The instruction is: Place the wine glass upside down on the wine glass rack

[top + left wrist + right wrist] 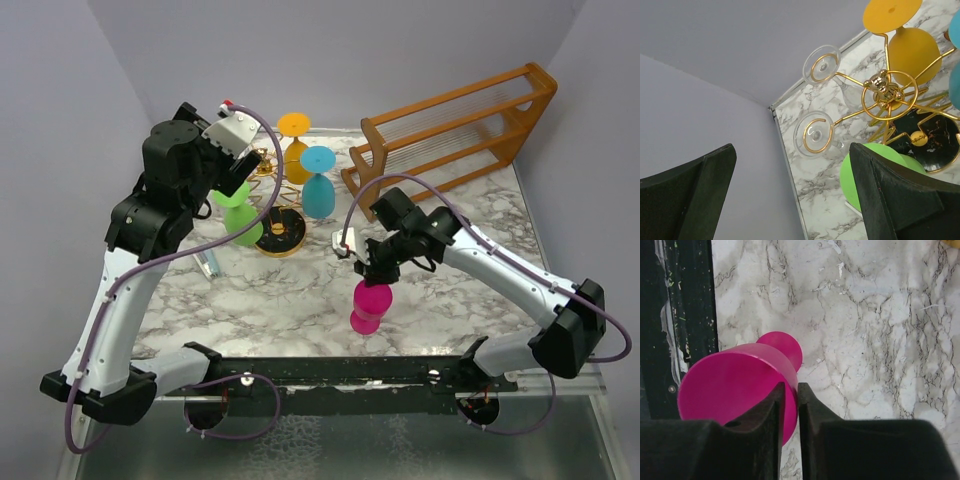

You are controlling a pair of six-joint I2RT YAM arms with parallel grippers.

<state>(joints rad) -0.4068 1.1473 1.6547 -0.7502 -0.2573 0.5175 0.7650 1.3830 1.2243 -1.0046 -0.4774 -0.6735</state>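
The gold wire wine glass rack (272,200) stands at the back left on its round dark base (932,137), its central post (883,89) showing in the left wrist view. Orange (294,135), blue (318,188) and two clear glasses (813,134) hang on it upside down. A green glass (241,216), foot up, is at the rack's left side. My left gripper (232,170) is open; the green glass (860,172) lies beside its right finger, not between the jaws. My right gripper (372,272) is shut on the rim of a pink wine glass (369,303), also seen in the right wrist view (735,387).
A large orange-brown wooden slatted rack (450,125) stands at the back right. A small silver-blue object (208,262) lies on the marble table left of the rack base. A black bar (340,372) runs along the near edge. Walls close in left and back.
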